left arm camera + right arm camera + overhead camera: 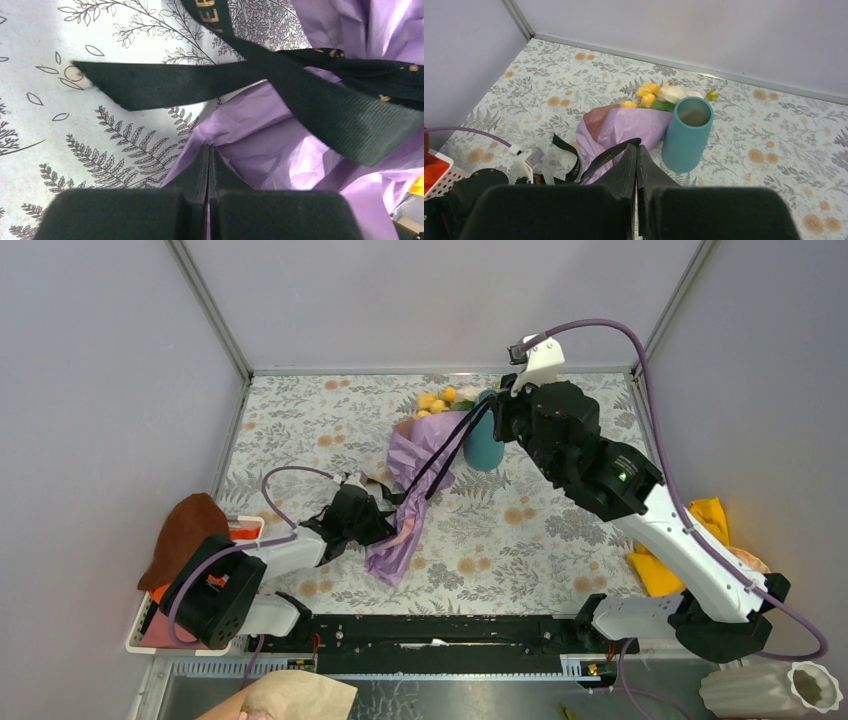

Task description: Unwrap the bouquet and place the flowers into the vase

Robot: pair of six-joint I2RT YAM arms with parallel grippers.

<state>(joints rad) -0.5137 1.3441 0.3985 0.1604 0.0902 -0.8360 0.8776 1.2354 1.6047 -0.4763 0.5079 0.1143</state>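
Observation:
The bouquet (425, 455) lies on the floral table, a cone of crinkled lilac paper (624, 127) with its narrow end toward the arms. Yellow and cream flowers (649, 94) stick out of its far end. The teal vase (483, 445) stands upright just right of them, touching the paper (686, 135). My left gripper (208, 148) is shut on a fold of lilac paper at the cone's lower part (402, 526). My right gripper (637, 146) hangs above the vase (496, 403), shut on the black ribbon (606, 157) partway along. The ribbon (445, 455) runs taut down to the wrap (310, 100).
A white basket (140, 625) with orange items and a brown cloth (185, 530) sit at the left edge. A yellow cloth (700, 530) lies right of the table. A white ribbed vase (790, 690) lies at the bottom right, and brown paper (290, 698) at the bottom. Grey walls close in three sides.

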